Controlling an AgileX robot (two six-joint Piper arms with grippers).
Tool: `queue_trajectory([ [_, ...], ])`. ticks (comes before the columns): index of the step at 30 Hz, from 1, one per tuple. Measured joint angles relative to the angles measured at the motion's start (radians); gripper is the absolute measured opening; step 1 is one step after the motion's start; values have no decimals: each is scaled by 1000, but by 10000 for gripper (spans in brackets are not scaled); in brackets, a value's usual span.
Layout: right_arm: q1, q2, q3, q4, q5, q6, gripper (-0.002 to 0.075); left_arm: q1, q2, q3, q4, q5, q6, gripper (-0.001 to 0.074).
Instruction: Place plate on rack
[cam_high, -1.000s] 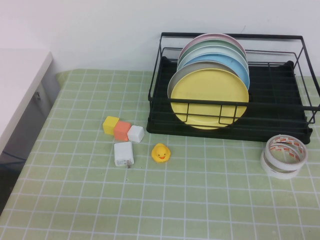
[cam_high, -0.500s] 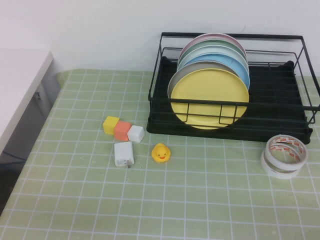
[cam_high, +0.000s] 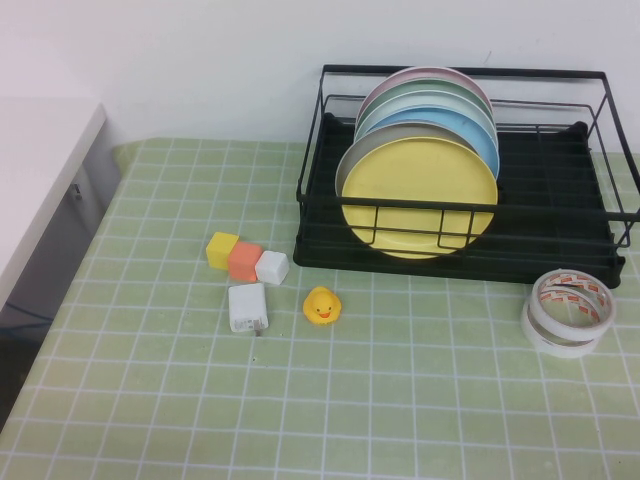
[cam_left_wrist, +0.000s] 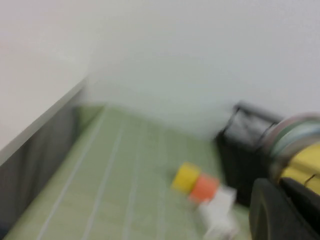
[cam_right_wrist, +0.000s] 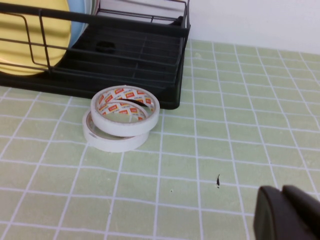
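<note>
The tabletop (cam_high: 420, 400), covered in a green checked cloth, carries one rack (cam_high: 560, 255), black wire on a black tray base, set against the white wall on the robot's right side. Six plates stand on edge in the rack, leaning one behind the other: at the front the plate (cam_high: 418, 197), plain yellow, resting upright just behind the front rail, then a grey-rimmed plate (cam_high: 345, 165) close against its back, a light blue plate (cam_high: 478, 135), two green plates (cam_high: 395, 98) and a pink plate (cam_high: 425, 72) at the rear. Two rolls of tape (cam_high: 569, 312) lie stacked on the tabletop just in front of the rack's right corner. To the left of the rack sit three small cubes touching in a row, one yellow cube (cam_high: 222, 249), one orange cube (cam_high: 244, 261) and one white cube (cam_high: 271, 267); just in front of them lie one white charger (cam_high: 247, 307) and one yellow toy duck (cam_high: 321, 305). Neither arm reaches into the high view. The left gripper (cam_left_wrist: 285, 212) shows only as a dark edge in its wrist view, near the cubes, and it is shut. The right gripper (cam_right_wrist: 286, 214) shows likewise, over the cloth near the tape; it is shut too.
</note>
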Motion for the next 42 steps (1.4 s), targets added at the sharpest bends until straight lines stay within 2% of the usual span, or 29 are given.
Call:
queue_trajectory([
  [4,0,0,-1,0,0,0,12,179,-50,2,293,249,-296,-1],
  [7,0,0,-1,0,2,0,12,215,-94,4,354,366,-329,-1],
  [12,0,0,-1,0,2,0,12,140,-107,4,397,386,-243,-1],
  [19,0,0,-2,0,3,0,12,10,-107,4,441,399,-223,-1],
  [42,0,0,-2,0,6,0,12,-1,-109,2,443,428,-221,-1],
])
